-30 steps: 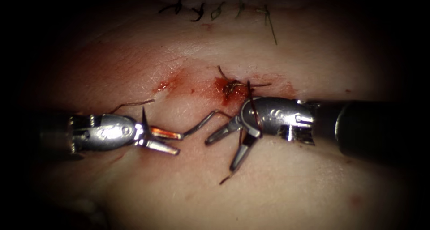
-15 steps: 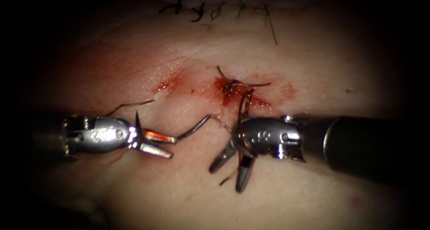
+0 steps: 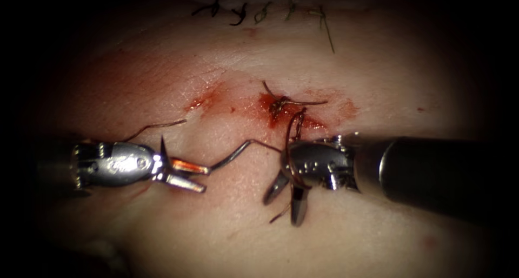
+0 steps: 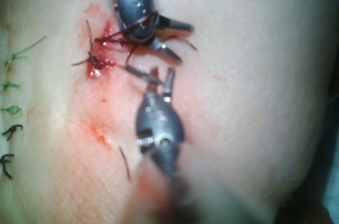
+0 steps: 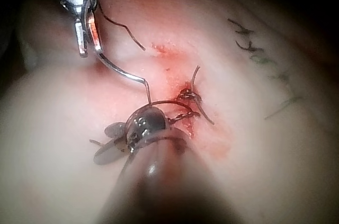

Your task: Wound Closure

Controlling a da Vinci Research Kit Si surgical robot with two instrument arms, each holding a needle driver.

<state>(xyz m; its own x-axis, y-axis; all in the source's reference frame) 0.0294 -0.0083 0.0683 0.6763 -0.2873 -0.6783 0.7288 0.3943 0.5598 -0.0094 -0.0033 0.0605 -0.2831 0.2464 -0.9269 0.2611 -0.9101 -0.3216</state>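
Between the right tool's jaws point(image 3: 283, 209): nothing gripped; blades spread wide and pointing down toward the near edge of the tissue point(image 3: 378, 229).
Just beside the right tips: short thread end point(image 3: 277, 217), lying free on the surface and not held.
Around the right tool, behind its jaws: thread point(image 3: 288, 148) wound in loops over the metal wrist, rising from there to the knot.
Between the left tool's jaws point(image 3: 204, 179): needle point(image 3: 232, 154), gripped and lying mostly along the upper blade. Tips look a little parted, so the hold seems to sit nearer the hinge.
Beyond the left tips: free part of the needle curving toward the right tool, out of the tissue, then thinning into thread that reaches the loops.
Behind the left hinge: thin sharp spike standing up, maybe the other end of the needle, cannot say for sure.
Behind the left tool: loose thread piece point(image 3: 157, 125) on the skin, held by nobody.
Beyond the right jaws, farther away: knot point(image 3: 278, 102) on the cut point(image 3: 211, 99), with red fluid point(image 3: 311, 124) around it.
Farthest from both tools: row of old stitches point(image 3: 238, 10).
Step in hand, as judged: tying a throw, with loops ready on the right tool.
Next move calls for: right blades closing on the short end without spilling the loops, and the left hand keeping its thread slack enough.
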